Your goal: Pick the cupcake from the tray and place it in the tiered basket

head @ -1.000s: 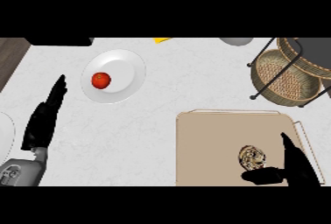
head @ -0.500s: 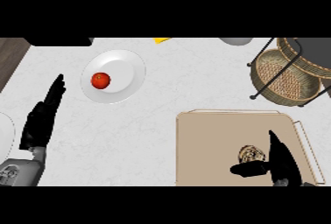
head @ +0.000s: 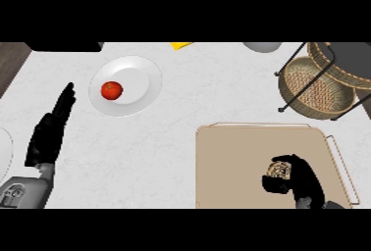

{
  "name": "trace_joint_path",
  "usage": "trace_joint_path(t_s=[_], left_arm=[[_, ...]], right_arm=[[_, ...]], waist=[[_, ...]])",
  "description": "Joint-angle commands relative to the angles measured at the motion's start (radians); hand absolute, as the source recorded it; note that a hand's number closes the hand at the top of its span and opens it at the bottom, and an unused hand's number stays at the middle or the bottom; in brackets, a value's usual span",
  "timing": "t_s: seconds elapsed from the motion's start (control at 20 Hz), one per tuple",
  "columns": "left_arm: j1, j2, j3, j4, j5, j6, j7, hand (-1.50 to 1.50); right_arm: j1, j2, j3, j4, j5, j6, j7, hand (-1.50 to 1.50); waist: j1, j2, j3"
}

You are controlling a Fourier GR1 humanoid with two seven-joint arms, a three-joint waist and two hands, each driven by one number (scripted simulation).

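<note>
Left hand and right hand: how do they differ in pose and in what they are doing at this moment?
The left hand is open with straight fingers; the right hand is curled. The left hand holds nothing; the right hand wraps round the cupcake. The left hand rests over the bare counter at the view's left; the right hand is over the tray at lower right. Both are black and come in from the lower edge.

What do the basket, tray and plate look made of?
Basket: woven wicker bowls, tan weave texture, in a thin black frame, likely metal. Tray: matte beige, pale raised rim; wood or plastic, unclear. Plate: plain white, smooth, probably ceramic.
</note>
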Motion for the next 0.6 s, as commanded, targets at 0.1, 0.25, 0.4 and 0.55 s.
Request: trace_joint_path(t_s=[0.1, 0.25, 0.4, 0.55], left_arm=[[0.022, 0.001, 0.017, -0.006, -0.011, -0.006, -0.017, 0.0], [-0.023, 0.013, 0.03, 0.007, -0.006, -0.037, 0.026, 0.0], [-0.02, -0.017, 0.022, 0.019, -0.029, -0.013, 0.0, 0.0], [-0.014, -0.024, 0.027, 0.022, -0.041, 0.002, 0.01, 0.0]], right_arm=[[-0.029, -0.055, 0.014, 0.028, -0.029, 0.16, 0.043, 1.5], [-0.052, 0.054, 0.006, 0.034, 0.025, 0.064, 0.089, 1.5], [-0.023, 0.073, -0.023, -0.003, 0.052, 0.02, 0.087, 1.5], [-0.03, 0.037, -0.075, -0.118, 0.1, 0.012, 0.181, 1.5]], waist=[[0.004, 0.008, 0.018], [0.001, 0.008, 0.018], [-0.004, 0.007, 0.017], [-0.011, 0.004, 0.017]])
